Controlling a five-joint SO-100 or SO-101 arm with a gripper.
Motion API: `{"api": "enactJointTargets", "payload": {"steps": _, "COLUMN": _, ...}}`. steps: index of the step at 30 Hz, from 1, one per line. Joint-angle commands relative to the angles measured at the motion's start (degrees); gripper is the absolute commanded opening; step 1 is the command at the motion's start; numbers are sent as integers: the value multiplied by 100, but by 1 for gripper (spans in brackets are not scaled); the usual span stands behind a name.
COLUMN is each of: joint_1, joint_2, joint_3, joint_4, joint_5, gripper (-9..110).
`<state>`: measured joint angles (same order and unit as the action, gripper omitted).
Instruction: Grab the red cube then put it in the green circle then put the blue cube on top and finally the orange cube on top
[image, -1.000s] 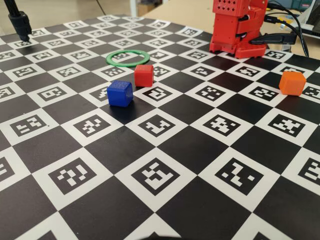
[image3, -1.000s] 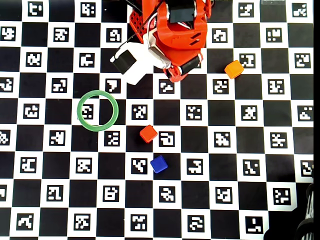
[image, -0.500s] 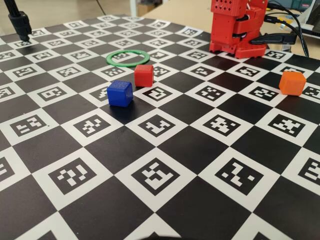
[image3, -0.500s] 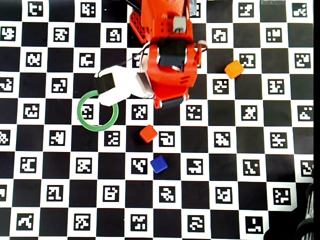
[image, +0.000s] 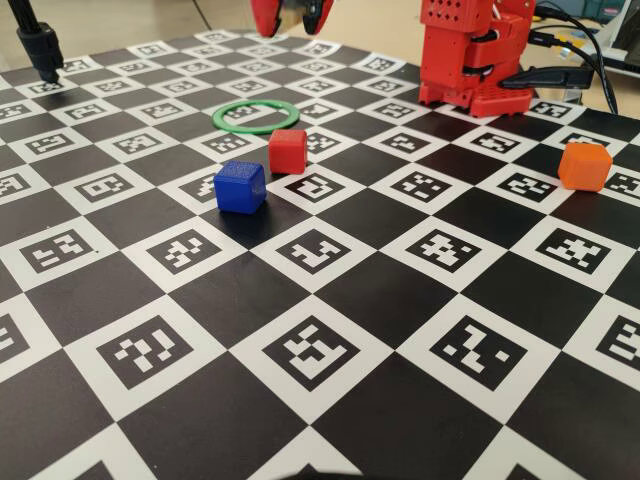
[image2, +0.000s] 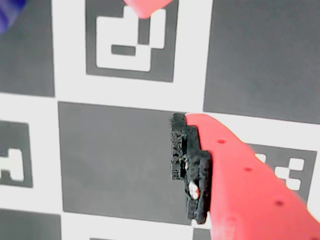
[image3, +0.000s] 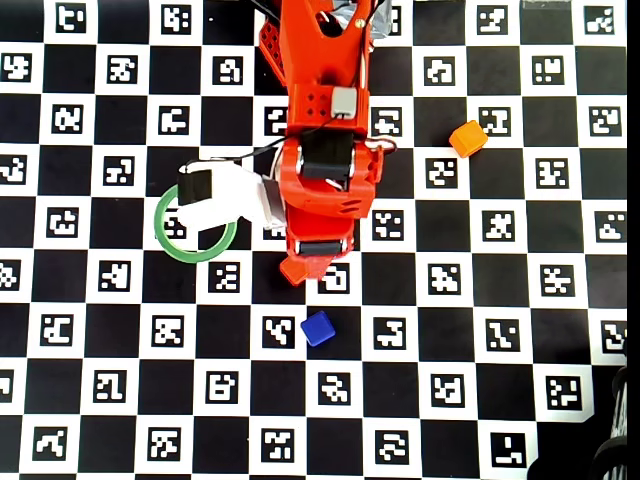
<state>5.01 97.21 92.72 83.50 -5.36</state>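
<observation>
My pincer (image: 291, 14) hangs above the red cube (image: 287, 150), holding nothing; its opening I cannot tell. The cube sits on the desk (image: 400, 330) just beside the green circle (image: 255, 115), blue cube (image: 240, 186) near. Risk: an off-centre descent nudges red into blue.

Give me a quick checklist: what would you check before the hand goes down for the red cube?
1. Hand open: ok, fingers apart in the fixed view.
2. Hand empty: ok, nothing between the fingers.
3. Red cube free: ok, flat on the board, nothing on it.
4. Blue cube out of the way: ok, apart from the red one.
5. Green circle empty: ok.
6. Hand lined up over the red cube: cannot tell, the arm hides most of it in the overhead view.
</observation>
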Motion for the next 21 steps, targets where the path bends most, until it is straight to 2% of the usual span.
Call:
{"api": "enactJointTargets", "payload": {"steps": 1, "joint_1": 0, "joint_2": 79, "joint_3": 0, "joint_4": -88, "joint_5": 123, "gripper": 38}}
{"api": "enactJointTargets", "payload": {"steps": 5, "joint_1": -9, "joint_2": 141, "joint_3": 316, "joint_4": -167, "joint_5": 97, "gripper": 42}}
{"api": "enactJointTargets", "payload": {"steps": 21, "joint_1": 141, "joint_2": -202, "joint_3": 1688, "joint_4": -1600, "joint_5": 158, "gripper": 43}}
